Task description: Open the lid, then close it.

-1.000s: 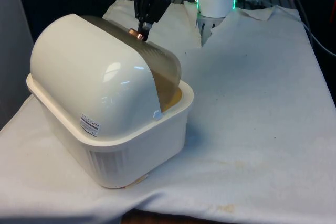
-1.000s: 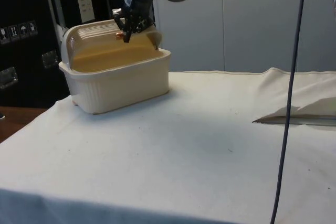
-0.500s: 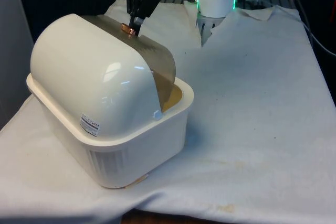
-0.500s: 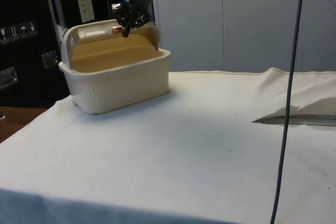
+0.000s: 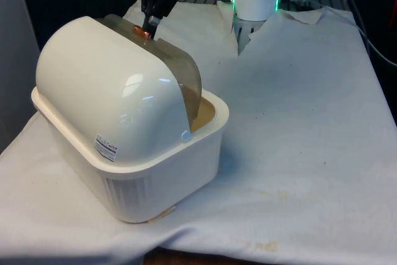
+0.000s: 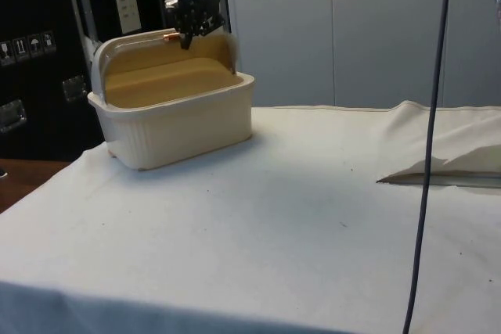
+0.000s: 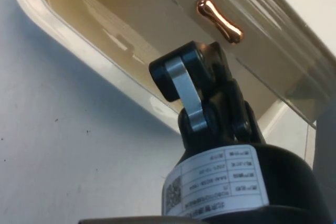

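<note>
The cream bread box (image 5: 130, 172) sat on the white cloth (image 5: 298, 122), its long axis running from the side view's near left to far right and its opening facing the side camera. Its smoky roll lid (image 5: 177, 69) was rolled most of the way back under the dome. The copper handle (image 5: 140, 30) ran along the lid's edge. The gripper (image 5: 149, 26) was right at that handle from above; whether its fingers were spread or pinched, I cannot tell.
</note>
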